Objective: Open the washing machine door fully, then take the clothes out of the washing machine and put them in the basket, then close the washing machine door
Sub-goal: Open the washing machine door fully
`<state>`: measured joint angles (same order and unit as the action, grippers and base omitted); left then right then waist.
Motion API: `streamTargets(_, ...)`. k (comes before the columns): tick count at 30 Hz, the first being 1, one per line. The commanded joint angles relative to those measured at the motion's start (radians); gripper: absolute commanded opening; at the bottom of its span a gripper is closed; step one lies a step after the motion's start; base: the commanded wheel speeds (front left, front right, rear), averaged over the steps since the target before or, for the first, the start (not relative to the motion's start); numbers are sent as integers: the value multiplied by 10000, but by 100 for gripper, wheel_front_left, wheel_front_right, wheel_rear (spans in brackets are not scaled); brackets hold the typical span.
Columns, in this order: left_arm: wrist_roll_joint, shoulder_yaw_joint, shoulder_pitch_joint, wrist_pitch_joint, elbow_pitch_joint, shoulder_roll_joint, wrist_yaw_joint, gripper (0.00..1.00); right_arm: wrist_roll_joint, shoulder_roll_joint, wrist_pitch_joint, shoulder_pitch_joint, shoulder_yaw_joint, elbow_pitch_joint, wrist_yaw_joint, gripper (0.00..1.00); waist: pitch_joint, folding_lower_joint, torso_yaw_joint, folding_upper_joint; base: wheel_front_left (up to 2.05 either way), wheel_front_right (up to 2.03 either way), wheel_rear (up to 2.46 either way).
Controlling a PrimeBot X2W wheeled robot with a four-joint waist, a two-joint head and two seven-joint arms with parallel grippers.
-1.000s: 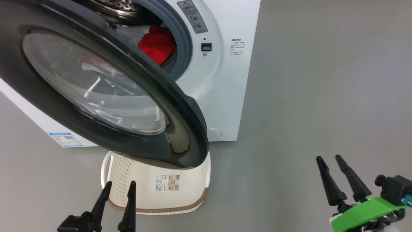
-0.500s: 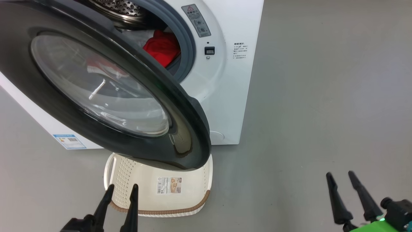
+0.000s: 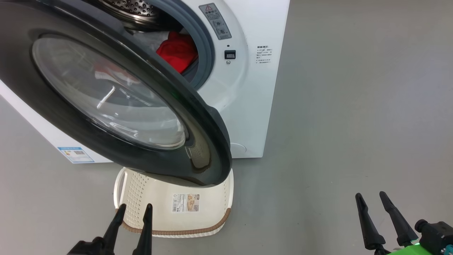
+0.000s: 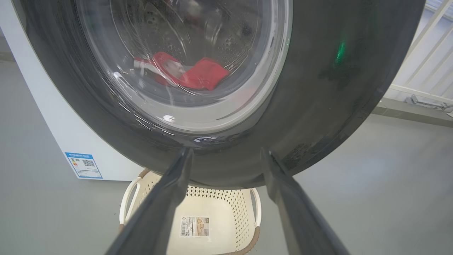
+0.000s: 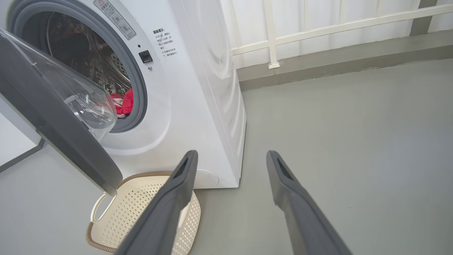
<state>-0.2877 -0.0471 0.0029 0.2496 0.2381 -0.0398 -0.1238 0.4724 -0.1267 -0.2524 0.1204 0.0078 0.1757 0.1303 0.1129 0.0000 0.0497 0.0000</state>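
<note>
Red clothes (image 3: pixel 178 51) lay in drum (image 3: pixel 131 7) of washing machine (image 3: pixel 247 106), head view. Washing machine door (image 3: pixel 203 124) stood part-open, overhanging basket (image 3: pixel 191 232). Left gripper (image 3: pixel 135 206) and right gripper (image 3: pixel 370 194) both spread, empty.

Left wrist view: glossy black rim (image 4: pixel 318 106) looked stiff, likely slippery. Hooking finger behind it judged safer than pinching.

Right wrist view: clothes sat low behind gasket (image 5: pixel 139 88). Soft, light; pinch bunched fold.
</note>
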Motion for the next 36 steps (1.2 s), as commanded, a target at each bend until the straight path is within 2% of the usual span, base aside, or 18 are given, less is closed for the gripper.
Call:
streamTargets(1,-51,309,-151,122,-245,-104,-46,100,-101,-177,-93,-199,148,-235,4,100,-10,0,3,0,0,0,0)
streamTargets(13,-86,237,-182,122,-246,-104,-50,100,134,-169,-93,-292,322,-318,4,100,10,0,84,0,0,0,0)
streamTargets(14,-90,223,-188,122,-250,-104,-50,100,250,-158,-93,-342,366,-386,4,50,18,0,102,0,0,0,0)
streamTargets(15,-95,204,-192,122,-253,-104,-50,100,363,-157,-93,-399,406,-461,4,20,19,0,130,0,0,0,0)
streamTargets(16,-95,204,-192,122,-253,-104,-50,100,363,-157,-93,-399,406,-461,4,20,19,0,130,0,0,0,0)
streamTargets(17,-110,162,-200,122,-260,-104,-50,100,791,-100,-93,-549,513,-576,4,0,35,0,188,0,0,0,0)
streamTargets(24,-212,-90,-266,122,-243,-104,-6,100,2362,-27,-93,-1479,897,-942,4,0,115,0,405,0,0,0,0)
streamTargets(28,-302,-250,-314,122,-256,-104,43,100,3796,-14,-93,-2261,1360,-1071,4,0,159,0,592,0,0,0,0)
streamTargets(36,-422,-596,-423,122,-242,-104,64,100,7226,-501,-93,-3733,2700,-971,4,0,351,0,1081,0,0,0,0)
